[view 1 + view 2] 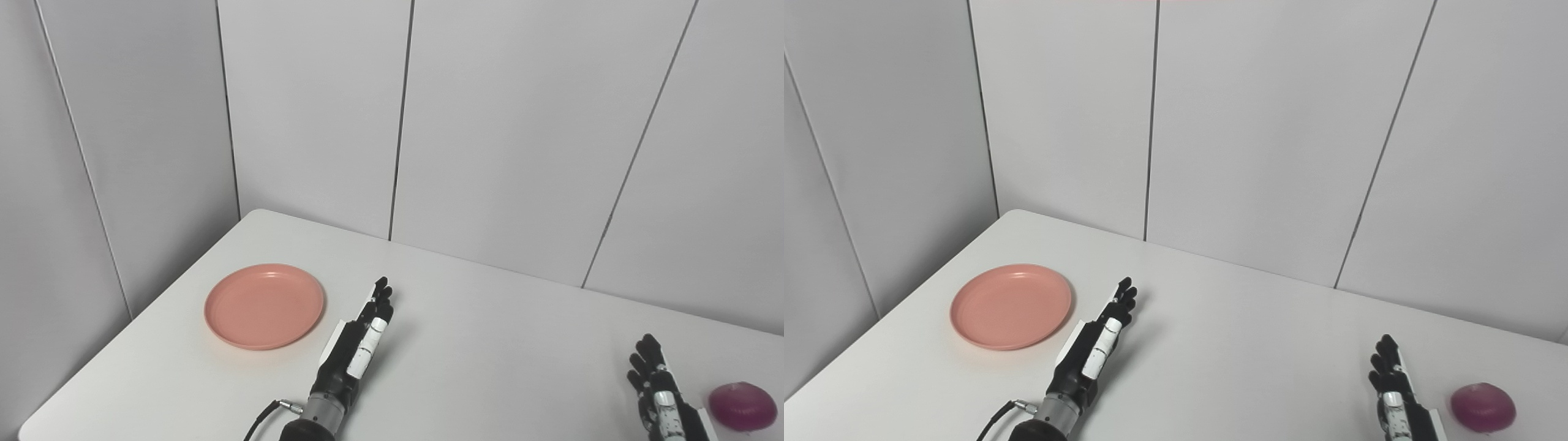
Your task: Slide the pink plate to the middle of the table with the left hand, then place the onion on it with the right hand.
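At the near edge, the right hand [1390, 383] rests low over the table [490, 343] with its fingers extended and apart, gripping nothing. The onion [1483, 407] lies on the table just beside it on the right, apart from the hand. This placement appears to be a waiting position: the hand is staged next to the item it must lift once the plate is in place.

The onion is purple and slightly flattened. Its long axis runs roughly left to right. Which end carries the root or the tip cannot be determined.

Farther in and to the left, the left hand [361, 343] is edge-on with straight fingers held close together, pointing away and slightly right, holding nothing. It sits just right of the pink plate [264, 305], near the rim without touching it. The flat pose probably suits pushing or hooking the rim.

The pink plate lies flat, rim up, at the left side of the table, well apart from the onion. Being round, it has no long axis or heading. The slide toward the middle is not yet done.
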